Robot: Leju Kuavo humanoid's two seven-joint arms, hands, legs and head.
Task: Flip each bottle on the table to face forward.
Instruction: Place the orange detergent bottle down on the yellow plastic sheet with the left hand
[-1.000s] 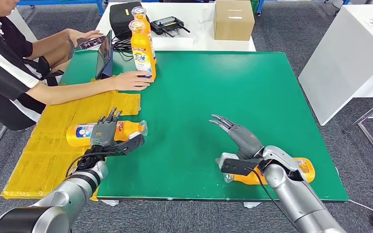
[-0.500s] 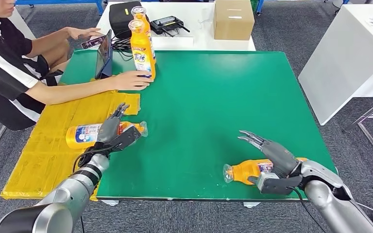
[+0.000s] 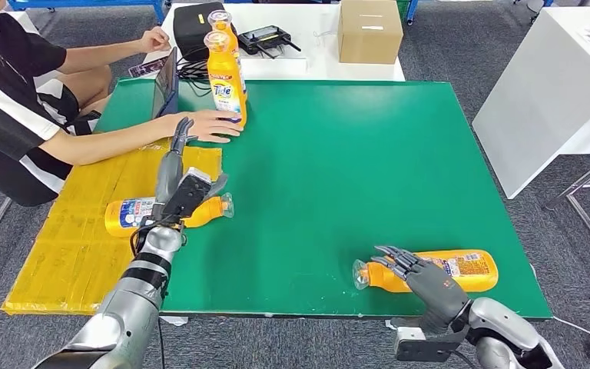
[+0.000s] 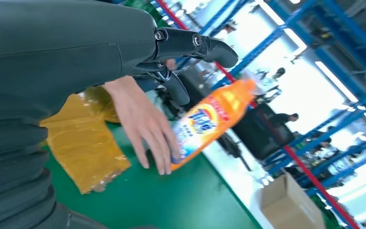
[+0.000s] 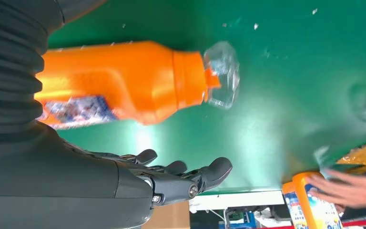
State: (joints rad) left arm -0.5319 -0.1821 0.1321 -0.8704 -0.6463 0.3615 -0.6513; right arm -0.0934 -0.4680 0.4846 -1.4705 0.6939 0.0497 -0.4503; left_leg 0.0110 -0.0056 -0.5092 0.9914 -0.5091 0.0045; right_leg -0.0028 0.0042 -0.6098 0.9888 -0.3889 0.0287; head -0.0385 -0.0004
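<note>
Green worktop (image 3: 338, 154) with four orange detergent bottles. Two upright bottles (image 3: 225, 73) stand together at the far left edge; the front one carries a label reading "Tide", and a person's hand (image 3: 209, 125) rests at its base. A third bottle (image 3: 165, 211) lies on its side at the left edge, partly on yellow sheeting (image 3: 84, 231), blue-and-white label up, clear cap pointing right. The left hand (image 3: 175, 173) is raised over it, fingers extended and apart, holding nothing. A fourth bottle (image 3: 430, 270) lies on its side near the front right edge, cap pointing left, label print too small to read. The right hand (image 3: 422, 278) hovers at its near side, fingers spread, holding nothing. Behind the worktop, a cardboard box (image 3: 369, 31) sits on a white table.
</note>
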